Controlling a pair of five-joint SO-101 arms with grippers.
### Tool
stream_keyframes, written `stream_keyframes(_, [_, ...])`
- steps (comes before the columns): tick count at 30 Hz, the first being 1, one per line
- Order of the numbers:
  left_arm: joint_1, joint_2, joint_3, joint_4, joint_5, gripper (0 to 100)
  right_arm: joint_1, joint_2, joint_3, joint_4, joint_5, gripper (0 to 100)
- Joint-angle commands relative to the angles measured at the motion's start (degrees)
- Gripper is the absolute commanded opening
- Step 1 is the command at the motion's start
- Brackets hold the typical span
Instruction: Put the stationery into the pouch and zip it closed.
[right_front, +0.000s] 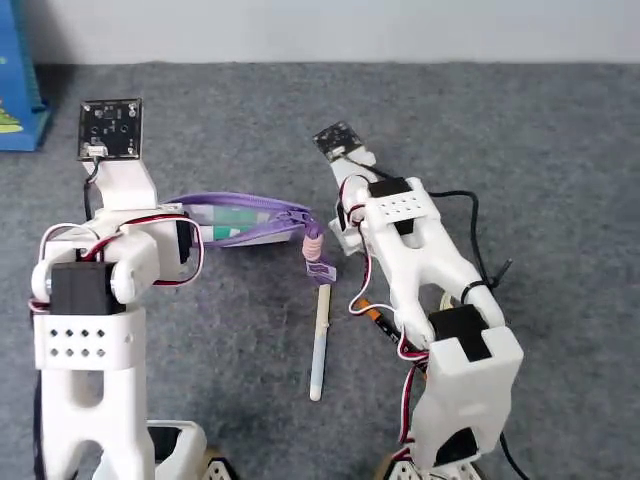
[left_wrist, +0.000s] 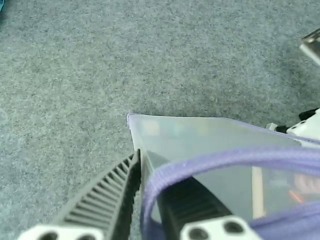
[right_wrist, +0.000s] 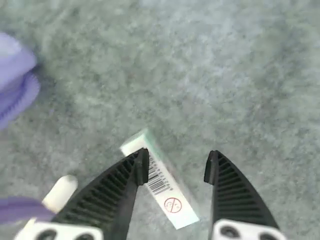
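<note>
Pouch (right_front: 250, 222), translucent with purple zip trim, is held up off the grey carpet (right_front: 520, 140) between the two arms, a green and white item showing through its wall. At its left end the left gripper (left_wrist: 141, 162) is pinched tight on the pouch's edge, with the purple trim running out between the jaws. At the pouch's right end a pink and purple zip tag (right_front: 316, 256) hangs down and touches the top of a white pen (right_front: 320, 340), which lies on the carpet outside the pouch. Just right of that, the right gripper (right_wrist: 177, 157) points down with its jaws moderately apart over a small white and green box (right_wrist: 161, 189) lying flat on the carpet. An orange pencil (right_front: 377, 316) lies under the right arm.
</note>
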Motion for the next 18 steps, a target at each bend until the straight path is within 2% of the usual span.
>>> stream_keyframes(1, [0.00,-0.18,-0.31,-1.32,0.62,1,-1.45,0.04,-2.90,4.97,0.53,19.4])
stream_keyframes(7, [0.00,-0.18,-0.31,-1.32,0.62,1,-1.45,0.04,-7.91,13.32,0.53,19.1])
stream_keyframes(18, [0.00,-0.18,-0.31,-1.23,0.62,1,-1.36,7.69,-8.09,8.57,0.44,18.9])
